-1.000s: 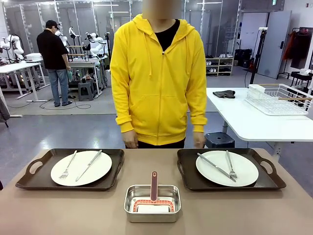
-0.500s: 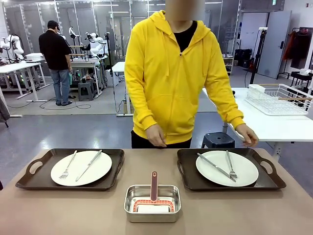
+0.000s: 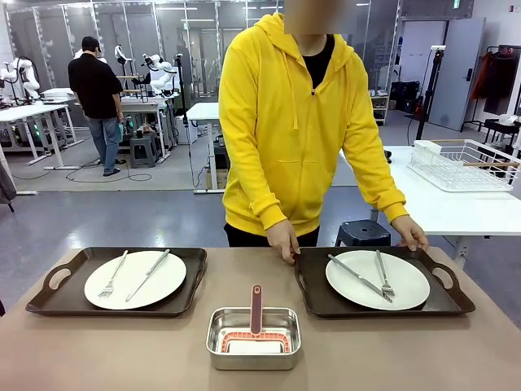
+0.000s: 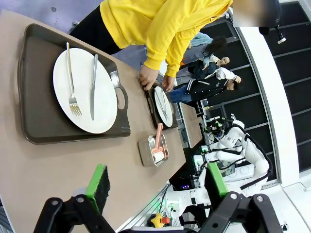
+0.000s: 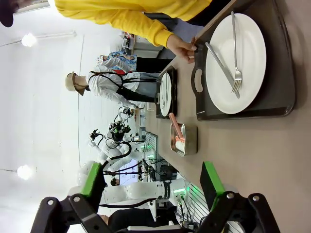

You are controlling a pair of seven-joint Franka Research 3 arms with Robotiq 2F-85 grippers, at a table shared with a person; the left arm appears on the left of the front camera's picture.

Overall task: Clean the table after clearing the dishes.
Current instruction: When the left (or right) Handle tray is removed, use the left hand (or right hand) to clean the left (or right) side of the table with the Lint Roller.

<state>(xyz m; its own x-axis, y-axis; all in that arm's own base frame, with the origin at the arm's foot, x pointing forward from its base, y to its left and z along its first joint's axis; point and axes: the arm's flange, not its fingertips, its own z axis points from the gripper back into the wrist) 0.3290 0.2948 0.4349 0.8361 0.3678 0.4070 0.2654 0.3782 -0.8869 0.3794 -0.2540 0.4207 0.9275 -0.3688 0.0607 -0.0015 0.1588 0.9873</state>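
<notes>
Dishes point(image 4: 85, 92) well beyond left gripper point(image 4: 156, 183)

The left gripper point(image 4: 156, 187) rises from the bottom edge of its wrist view with the jaws spread wide. Its green pads point(image 4: 99, 180) stand at lower left and lower right of the frame, with nothing held between them. Its black finger links point(image 4: 63, 216) sit along the bottom edge. The right gripper point(image 5: 151, 187) stands likewise in its own wrist view, jaws fully apart, with one green pad at lower left and one at lower right, gripping nothing.
</notes>
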